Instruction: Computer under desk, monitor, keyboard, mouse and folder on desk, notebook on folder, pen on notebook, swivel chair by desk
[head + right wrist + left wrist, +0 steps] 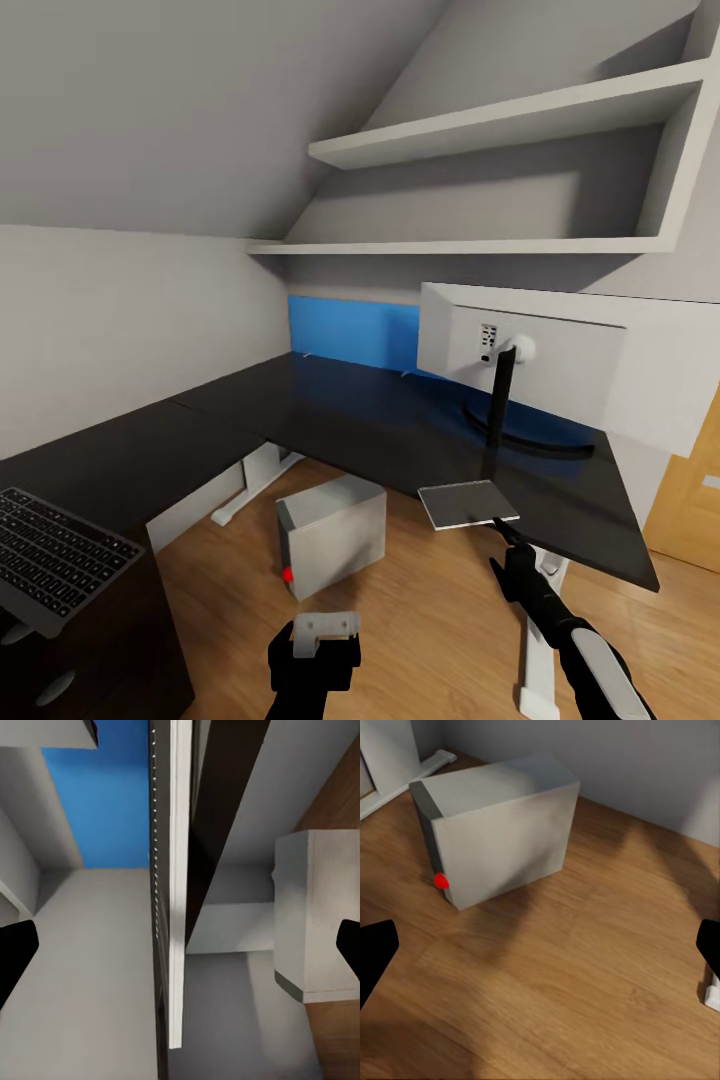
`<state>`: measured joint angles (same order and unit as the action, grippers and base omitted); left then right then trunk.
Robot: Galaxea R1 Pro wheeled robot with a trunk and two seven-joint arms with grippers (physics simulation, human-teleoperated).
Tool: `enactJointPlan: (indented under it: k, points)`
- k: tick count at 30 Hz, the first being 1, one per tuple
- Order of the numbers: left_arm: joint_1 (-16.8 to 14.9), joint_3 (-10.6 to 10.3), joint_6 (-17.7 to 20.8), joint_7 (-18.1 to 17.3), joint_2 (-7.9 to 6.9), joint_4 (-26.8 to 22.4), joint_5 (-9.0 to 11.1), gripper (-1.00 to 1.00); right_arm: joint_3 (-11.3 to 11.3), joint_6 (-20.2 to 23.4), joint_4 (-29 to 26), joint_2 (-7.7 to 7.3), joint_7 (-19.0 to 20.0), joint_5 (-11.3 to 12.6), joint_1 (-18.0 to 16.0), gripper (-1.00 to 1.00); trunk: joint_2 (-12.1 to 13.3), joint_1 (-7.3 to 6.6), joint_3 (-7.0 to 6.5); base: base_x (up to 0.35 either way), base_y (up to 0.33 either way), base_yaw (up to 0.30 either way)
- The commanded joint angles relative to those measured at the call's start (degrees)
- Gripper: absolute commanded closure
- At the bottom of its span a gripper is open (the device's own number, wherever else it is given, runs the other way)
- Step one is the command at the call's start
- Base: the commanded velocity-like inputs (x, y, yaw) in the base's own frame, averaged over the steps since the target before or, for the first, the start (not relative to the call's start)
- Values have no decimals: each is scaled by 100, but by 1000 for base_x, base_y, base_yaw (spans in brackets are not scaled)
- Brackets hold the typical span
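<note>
I've got the right pincer (503, 528) spread wide at the thin flat object on the desk's front edge, lined up to reseat it on the black tabletop (330, 410); left pincer (540, 960) wide over the grey computer box (499, 825).

Attic bedroom workspace in a home: sloped ceiling (230, 90) over white wall shelves (520, 120), a dark L-shaped tabletop (330, 400) carrying a monitor (570, 355), a computer (335, 530) on the wooden floor (420, 620), and a keyboard (55, 560) near left.
</note>
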<state>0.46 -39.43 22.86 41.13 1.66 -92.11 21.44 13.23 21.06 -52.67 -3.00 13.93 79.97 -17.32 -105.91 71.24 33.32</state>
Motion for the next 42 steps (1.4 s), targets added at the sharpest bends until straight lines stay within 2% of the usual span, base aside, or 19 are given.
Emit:
enactJointPlan:
  k: [1,29,42]
  points:
    - [-2,-5,13,35,1,-8,35,-100,13,39,2,2,5,34,-4,-100,-3,0,5,104,97,0]
    - [-2,-8,16,33,1,-8,35,-100,13,31,28,-7,-5,28,-9,-100,-3,0,5,70,51,0]
    - [-2,-126,16,44,1,-3,34,-100,14,29,29,-10,-16,24,-9,-100,-3,0,5,103,18,0]
